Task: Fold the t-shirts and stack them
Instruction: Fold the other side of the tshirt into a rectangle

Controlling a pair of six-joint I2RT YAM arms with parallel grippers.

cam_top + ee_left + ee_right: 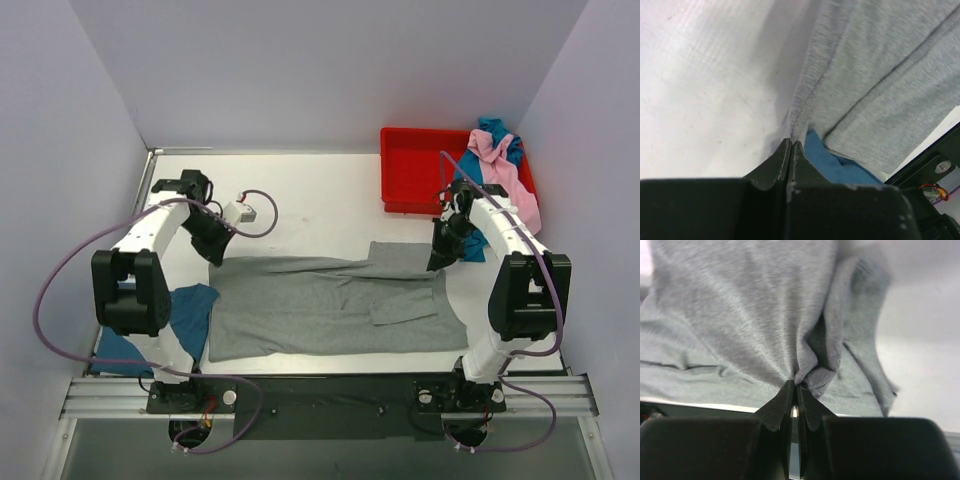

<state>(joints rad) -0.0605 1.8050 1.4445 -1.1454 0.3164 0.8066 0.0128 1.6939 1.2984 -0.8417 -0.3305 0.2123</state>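
Observation:
The grey t-shirt (330, 305) lies spread across the middle of the table. My left gripper (214, 254) is shut on its far left corner (802, 107). My right gripper (440, 262) is shut on a bunch of the grey cloth (812, 371) at the far right corner. A teal-blue t-shirt (192, 308) lies at the left, partly under the grey one, and shows beside my left fingers (832, 164). A pink t-shirt (505, 178) and a darker blue one (495, 130) hang over the red bin's right side.
The red plastic bin (415, 170) stands at the back right. A small white device (238, 211) with a cable is on my left arm, by the gripper. The metal rail (320, 395) runs along the near edge. White walls close in both sides.

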